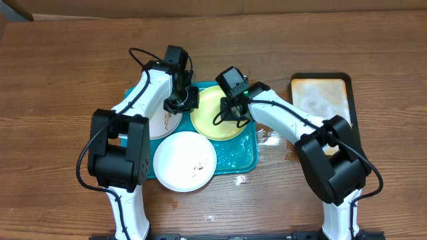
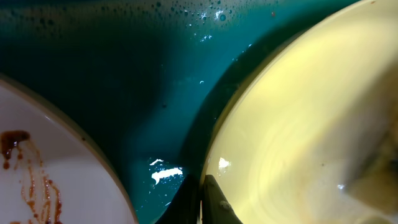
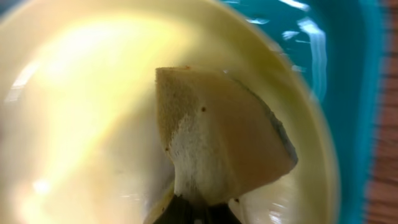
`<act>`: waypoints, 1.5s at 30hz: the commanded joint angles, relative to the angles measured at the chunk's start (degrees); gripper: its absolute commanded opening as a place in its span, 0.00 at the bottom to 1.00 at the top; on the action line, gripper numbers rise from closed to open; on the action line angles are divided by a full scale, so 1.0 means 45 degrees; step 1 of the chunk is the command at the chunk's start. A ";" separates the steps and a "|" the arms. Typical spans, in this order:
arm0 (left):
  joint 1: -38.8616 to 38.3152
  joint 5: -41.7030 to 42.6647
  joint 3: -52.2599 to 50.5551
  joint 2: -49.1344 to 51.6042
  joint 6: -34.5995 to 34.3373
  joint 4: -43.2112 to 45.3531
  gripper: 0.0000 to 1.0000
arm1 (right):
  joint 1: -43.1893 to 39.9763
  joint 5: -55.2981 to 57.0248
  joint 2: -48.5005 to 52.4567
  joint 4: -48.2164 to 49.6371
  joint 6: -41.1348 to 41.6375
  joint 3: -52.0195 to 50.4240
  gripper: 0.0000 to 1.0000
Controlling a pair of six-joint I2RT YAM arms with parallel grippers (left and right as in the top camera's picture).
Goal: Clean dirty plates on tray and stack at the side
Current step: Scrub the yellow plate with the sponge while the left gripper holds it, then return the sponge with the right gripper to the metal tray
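Note:
The teal tray (image 1: 243,157) holds three plates. A pale yellow-green plate (image 1: 213,123) lies at its back right. My left gripper (image 1: 181,101) is shut on this plate's left rim, its fingers (image 2: 214,202) pinching the edge. My right gripper (image 1: 230,110) is shut on a tan sponge (image 3: 217,143) and holds it down against the yellow-green plate (image 3: 81,99). A white plate (image 2: 37,180) with brown smears lies at the tray's left, partly under my left arm. Another white plate (image 1: 185,160), with small brown specks, overhangs the tray's front edge.
A narrow black-rimmed tray (image 1: 320,97) with rust stains lies at the right on the wooden table. Wet patches (image 1: 267,138) shine on the table beside the teal tray's right and front edges. Both arms cross over the teal tray's back half.

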 commanded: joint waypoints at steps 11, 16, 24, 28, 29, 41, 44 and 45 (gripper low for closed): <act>-0.0044 0.0461 0.0248 0.0209 -0.0267 0.0068 0.04 | 0.0330 -0.0554 0.0194 -0.0029 0.0704 -0.0379 0.04; -0.0044 0.0457 0.0248 0.0209 -0.0272 0.0053 0.04 | -0.0175 0.1622 0.0194 -0.1972 0.1316 -0.0379 0.04; -0.0039 0.0457 0.0248 0.0209 -0.0267 0.0010 0.04 | -0.1569 0.2628 0.0194 -0.3628 0.1778 -0.0379 0.04; -0.0039 0.0457 0.0248 0.0209 -0.0267 -0.0024 0.04 | -0.1787 0.2239 0.0180 -0.3512 0.1452 -0.0141 0.04; -0.0039 0.0452 0.0248 0.0209 -0.0267 -0.0024 0.04 | -0.1787 0.1928 0.0180 -0.3434 0.1117 0.0049 0.04; -0.0039 0.0461 0.0248 0.0209 -0.0267 0.0015 0.04 | -0.1559 -0.0646 0.0146 -0.3910 0.0141 0.3764 0.04; -0.0039 0.0461 0.0248 0.0209 -0.0262 0.0010 0.04 | -0.1613 -0.0505 0.0136 -0.4483 0.0146 0.4537 0.04; -0.0039 0.0461 0.0248 0.0209 -0.0257 0.0010 0.04 | -0.1661 -0.0379 0.0131 -0.4726 0.0146 0.4736 0.04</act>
